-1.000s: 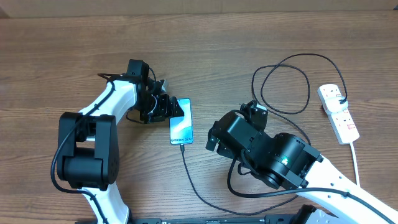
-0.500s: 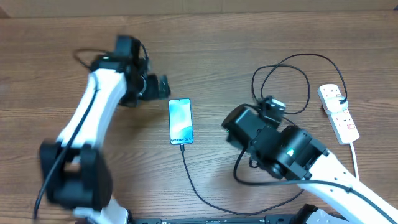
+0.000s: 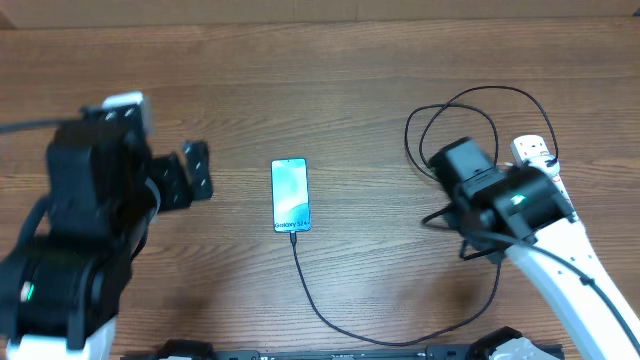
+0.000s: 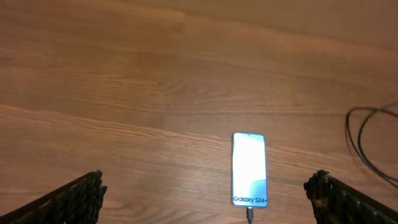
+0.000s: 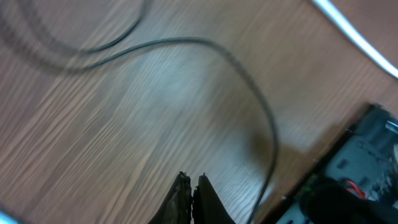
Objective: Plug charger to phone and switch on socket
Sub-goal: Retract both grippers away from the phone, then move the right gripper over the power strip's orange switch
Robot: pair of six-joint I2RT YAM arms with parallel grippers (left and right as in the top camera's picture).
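The phone [image 3: 290,194] lies flat mid-table with its light blue screen up, and it also shows in the left wrist view [image 4: 250,168]. The charger's black cable [image 3: 312,291] has its connector [image 4: 250,214] in the phone's bottom edge. From there it runs to the front edge and loops at the back right [image 3: 458,128]. My left gripper [image 3: 186,174] hangs open to the left of the phone and apart from it, its fingers [image 4: 76,199] wide. My right gripper [image 5: 193,186] is shut on nothing above bare wood, just left of the white socket [image 3: 533,150], which my arm partly hides.
The socket's white cord [image 5: 356,32] crosses the top right of the right wrist view, and a black cable [image 5: 249,93] curves over the wood there. The table's front edge and the robot's base [image 5: 360,174] show at lower right.
My left gripper opened wide and drew back to the left and up. My right gripper shut and swung right, toward the socket.
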